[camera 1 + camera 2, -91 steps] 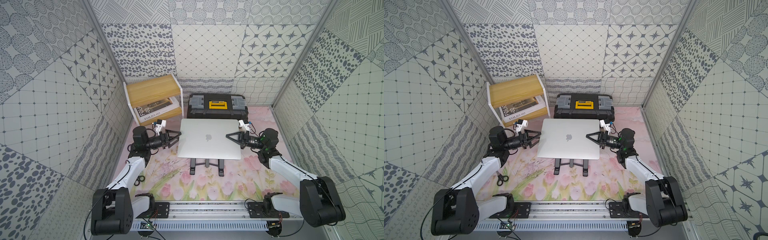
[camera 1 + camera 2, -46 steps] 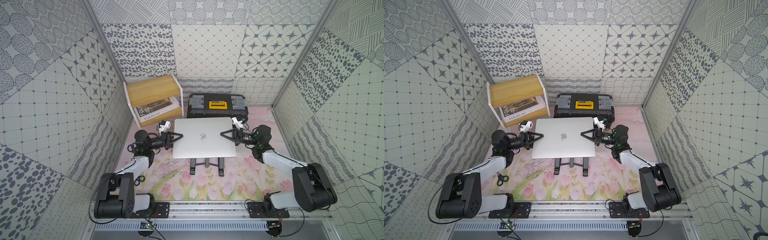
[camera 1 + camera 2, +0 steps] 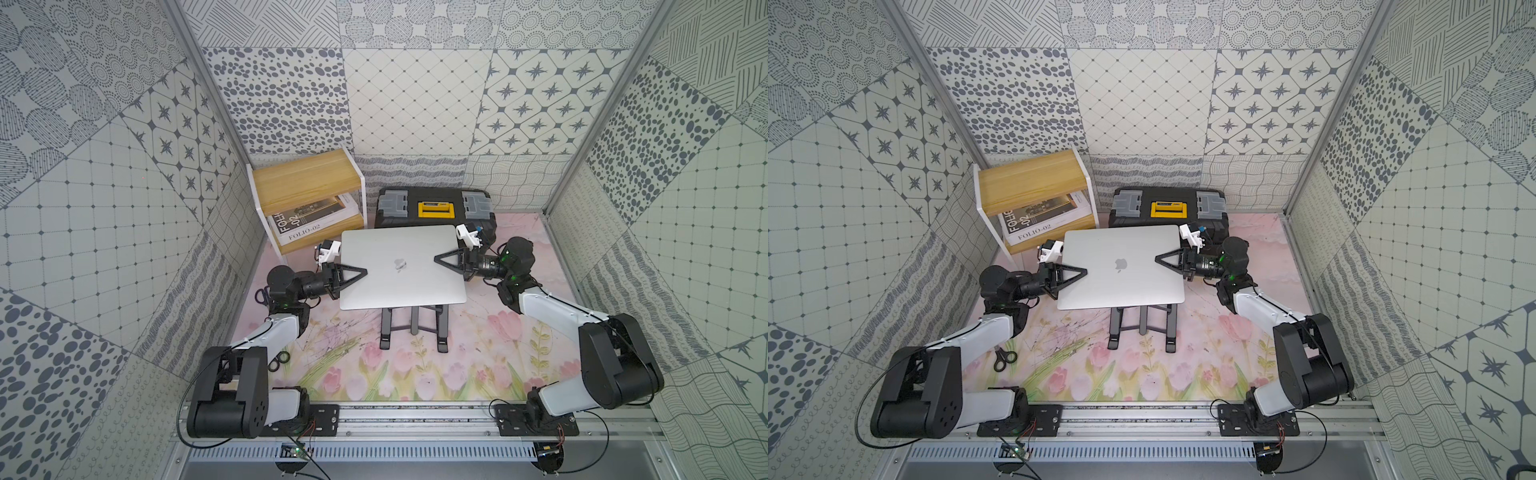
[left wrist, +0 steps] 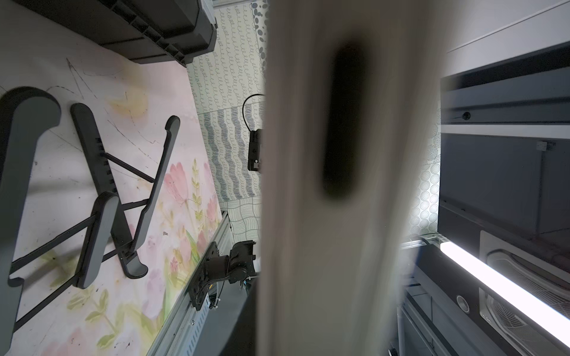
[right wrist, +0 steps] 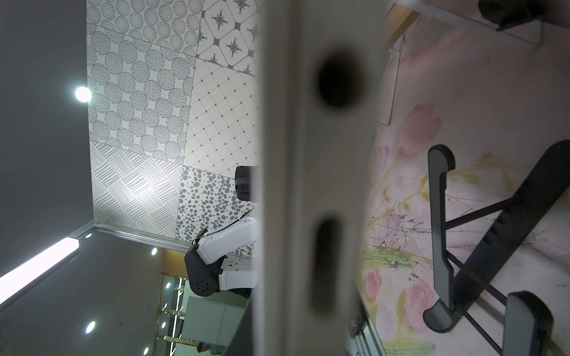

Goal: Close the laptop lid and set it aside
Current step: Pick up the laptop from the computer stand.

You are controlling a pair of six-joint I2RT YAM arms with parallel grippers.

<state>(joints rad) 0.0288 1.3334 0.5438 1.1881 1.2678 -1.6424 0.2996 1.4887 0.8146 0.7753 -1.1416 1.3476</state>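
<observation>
The laptop (image 3: 401, 266) is near the back edge of the floral mat (image 3: 478, 361), midway between its side edges. It lies over the rear of the black folding stand (image 3: 411, 328), just in front of the toolbox (image 3: 434, 208). The laptop lid (image 3: 1121, 286) lies flat, logo up. The left gripper (image 3: 362, 272) is clamped narrow on the laptop's left edge and the right gripper (image 3: 438, 260) on its right edge. The wrist views blur the silver edge, so it may be lifted clear of the stand.
</observation>
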